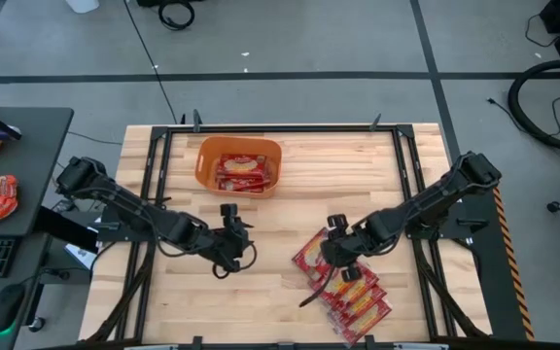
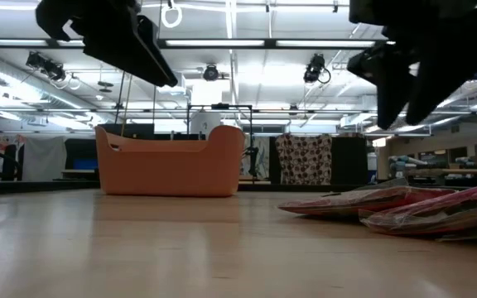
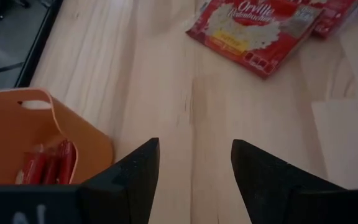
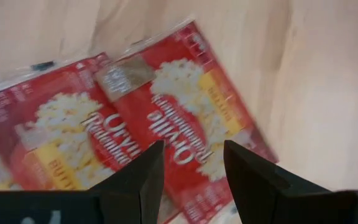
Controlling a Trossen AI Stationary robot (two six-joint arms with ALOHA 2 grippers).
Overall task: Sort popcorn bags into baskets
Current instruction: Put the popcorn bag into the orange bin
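In the high view the right gripper (image 1: 336,255), fingers apart and holding nothing, hangs over the popcorn bags (image 1: 343,282) piled at lower right. The left gripper (image 1: 233,243), also spread and empty, hovers at centre-left below the orange basket (image 1: 202,165), which holds some bags.

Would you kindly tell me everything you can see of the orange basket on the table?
The orange basket is a rectangular tub of what looks like smooth plastic, with rounded corners, fairly shallow walls and a slot-like handle cut-out near its rim. It stands upright and level on the wooden table, towards the far edge and on the left arm's side of the middle. Several red popcorn bags already lie inside it. Neither gripper touches it; only the table and the bags inside are in contact with it.
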